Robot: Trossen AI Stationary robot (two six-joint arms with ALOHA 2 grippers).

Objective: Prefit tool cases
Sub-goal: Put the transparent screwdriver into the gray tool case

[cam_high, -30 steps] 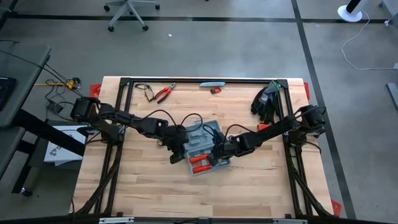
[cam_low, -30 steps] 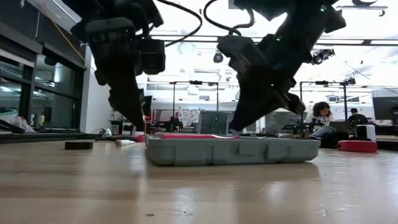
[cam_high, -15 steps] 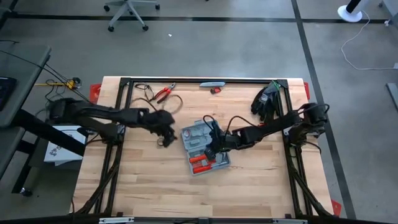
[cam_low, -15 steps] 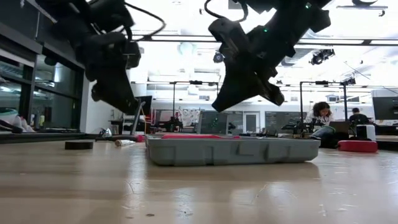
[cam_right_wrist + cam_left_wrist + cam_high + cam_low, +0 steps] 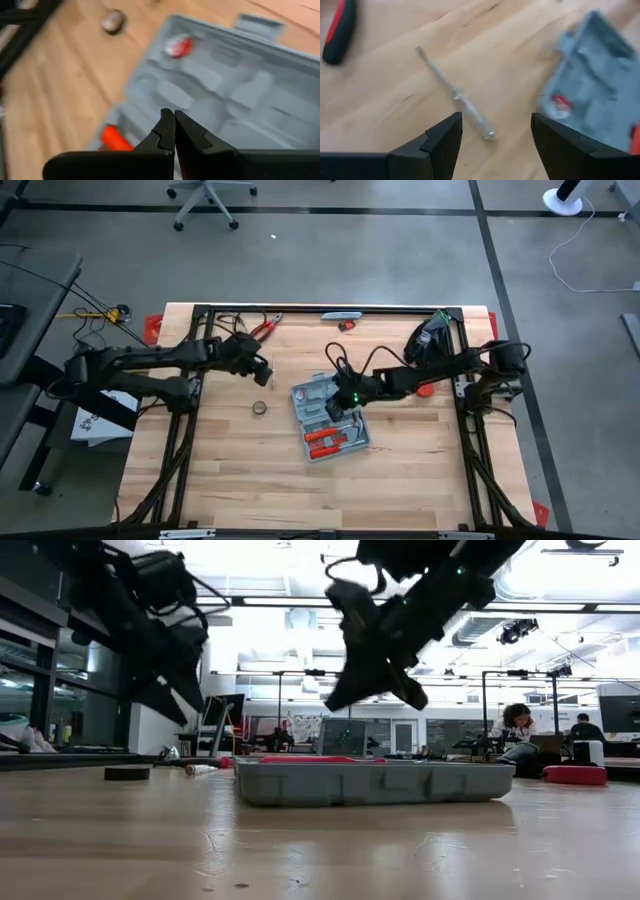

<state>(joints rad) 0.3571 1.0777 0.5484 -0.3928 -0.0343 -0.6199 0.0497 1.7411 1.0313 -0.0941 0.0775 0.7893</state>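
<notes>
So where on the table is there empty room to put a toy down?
The big bare stretch of table nearer than the open tool case is free, as is the part right of it. It is crowded at the far edge: pliers, black gloves, both grippers near the case.

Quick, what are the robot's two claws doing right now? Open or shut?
Left gripper: open, holding nothing, above the table near a silver tool.
Right gripper: shut, holding nothing, over the open case.
</notes>
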